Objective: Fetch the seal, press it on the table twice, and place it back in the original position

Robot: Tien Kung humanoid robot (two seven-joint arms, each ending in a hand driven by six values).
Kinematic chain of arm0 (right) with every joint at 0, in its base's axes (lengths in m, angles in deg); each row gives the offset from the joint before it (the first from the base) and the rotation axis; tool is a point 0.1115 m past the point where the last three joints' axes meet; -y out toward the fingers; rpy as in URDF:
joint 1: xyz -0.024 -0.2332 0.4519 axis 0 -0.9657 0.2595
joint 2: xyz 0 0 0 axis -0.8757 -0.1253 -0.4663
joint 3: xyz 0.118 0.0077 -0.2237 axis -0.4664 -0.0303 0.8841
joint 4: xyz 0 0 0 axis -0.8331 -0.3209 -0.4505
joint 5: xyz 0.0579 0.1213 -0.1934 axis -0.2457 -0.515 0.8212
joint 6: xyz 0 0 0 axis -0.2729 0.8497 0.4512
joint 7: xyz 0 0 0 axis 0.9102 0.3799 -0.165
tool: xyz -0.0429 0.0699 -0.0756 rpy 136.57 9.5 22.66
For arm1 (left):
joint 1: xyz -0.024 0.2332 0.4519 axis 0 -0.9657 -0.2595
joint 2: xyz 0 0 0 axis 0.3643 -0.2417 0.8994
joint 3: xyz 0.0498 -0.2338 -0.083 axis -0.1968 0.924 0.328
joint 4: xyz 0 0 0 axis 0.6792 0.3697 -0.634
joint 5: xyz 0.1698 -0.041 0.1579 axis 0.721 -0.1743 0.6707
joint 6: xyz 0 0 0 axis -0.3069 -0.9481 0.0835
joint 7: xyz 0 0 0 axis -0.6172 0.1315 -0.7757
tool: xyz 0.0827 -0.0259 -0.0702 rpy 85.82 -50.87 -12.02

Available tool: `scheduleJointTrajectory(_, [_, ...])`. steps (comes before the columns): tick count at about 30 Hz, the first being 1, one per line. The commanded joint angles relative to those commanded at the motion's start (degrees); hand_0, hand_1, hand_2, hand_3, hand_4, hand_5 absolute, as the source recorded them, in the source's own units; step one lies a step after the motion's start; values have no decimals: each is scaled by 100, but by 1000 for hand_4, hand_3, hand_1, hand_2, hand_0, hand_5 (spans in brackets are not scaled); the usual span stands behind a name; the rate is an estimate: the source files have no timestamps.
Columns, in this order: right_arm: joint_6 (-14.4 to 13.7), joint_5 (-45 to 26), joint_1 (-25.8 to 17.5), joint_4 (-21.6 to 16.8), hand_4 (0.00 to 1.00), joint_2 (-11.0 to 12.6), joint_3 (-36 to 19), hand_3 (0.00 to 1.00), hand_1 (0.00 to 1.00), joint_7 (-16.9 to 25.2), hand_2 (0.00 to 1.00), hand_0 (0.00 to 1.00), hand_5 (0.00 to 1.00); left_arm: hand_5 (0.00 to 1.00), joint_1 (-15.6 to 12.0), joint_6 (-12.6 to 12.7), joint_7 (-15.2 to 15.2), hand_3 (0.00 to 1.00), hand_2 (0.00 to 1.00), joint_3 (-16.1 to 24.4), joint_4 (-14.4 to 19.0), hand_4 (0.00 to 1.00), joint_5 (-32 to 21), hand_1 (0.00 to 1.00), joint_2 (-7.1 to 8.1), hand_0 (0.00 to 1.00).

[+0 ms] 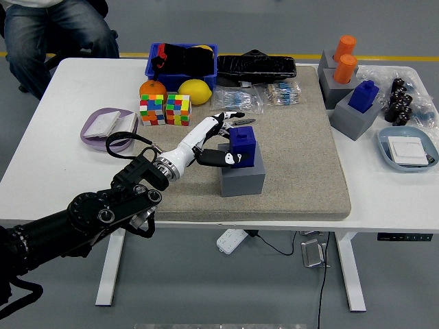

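The left robot hand [223, 137] had its fingers wrapped around the blue seal [242, 145]. The seal was sticking up out of its grey holder [242, 177], in the middle of the grey mat [302, 157] on the white tabletop [55, 151].

Two colourful cubes [165, 110], an orange [152, 88] and a lemon [194, 90] sat close behind the arm. A purple dish [103, 128] lay off to the left. More grey holders [350, 103] with orange and blue seals stood far to the right.

The mat was bare in front and to the right of the holder. A person [48, 27] sat beyond the far left corner.
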Motion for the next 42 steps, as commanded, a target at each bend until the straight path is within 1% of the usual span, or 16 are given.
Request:
scheduleJointTrajectory(9, [-2, 2, 4, -4, 798, 5, 6, 721, 746, 2, 732, 926, 344, 2, 12, -2, 7, 884, 453, -59, -86, 674, -24, 545, 2, 823])
scheduleJointTrajectory(19, [-2, 10, 0, -4, 798, 15, -6, 721, 747, 2, 732, 926, 344, 2, -2, -18, 13, 884, 454, -115, -90, 674, -63, 545, -18, 823])
scheduleJointTrajectory(20, [-2, 10, 0, -4, 799, 14, -5, 722, 747, 2, 732, 926, 343, 2, -3, -20, 14, 885, 495, -119, -89, 678, -66, 568, -20, 824])
scheduleJointTrajectory(25, [-3, 7, 1, -7, 799, 8, 1, 722, 747, 4, 732, 926, 343, 2, -10, -40, 17, 885, 495, -144, -85, 678, -85, 568, -23, 824])
scheduleJointTrajectory(26, [-3, 7, 0, -8, 799, 8, 1, 723, 746, 4, 732, 927, 344, 2, -13, -41, 14, 886, 588, -146, -84, 698, -82, 673, -22, 836])
scheduleJointTrajectory(31, [-2, 14, -5, -3, 799, 11, -2, 723, 746, 4, 732, 927, 344, 2, -29, -48, 9, 886, 588, -153, -90, 698, -78, 673, -21, 836])
scheduleJointTrajectory(32, [0, 12, -7, -3, 799, 11, 1, 723, 746, 4, 732, 927, 343, 2, -32, -52, 5, 886, 677, -156, -92, 709, -78, 732, -22, 849])
scheduleJointTrajectory(37, [11, 12, 1, -7, 799, 5, 2, 723, 746, 8, 732, 927, 343, 2, -22, -26, 30, 886, 677, -150, -99, 709, -71, 732, -24, 849])
scheduleJointTrajectory(38, [13, 13, 2, -8, 799, 5, 3, 724, 746, 8, 733, 928, 342, 2, -21, -22, 35, 888, 763, -150, -101, 751, -72, 802, -24, 865])
scheduleJointTrajectory(42, [11, 19, 1, -7, 799, 9, -9, 724, 746, 6, 733, 928, 342, 2, -23, -21, 43, 888, 763, -155, -107, 751, -72, 802, -24, 865])
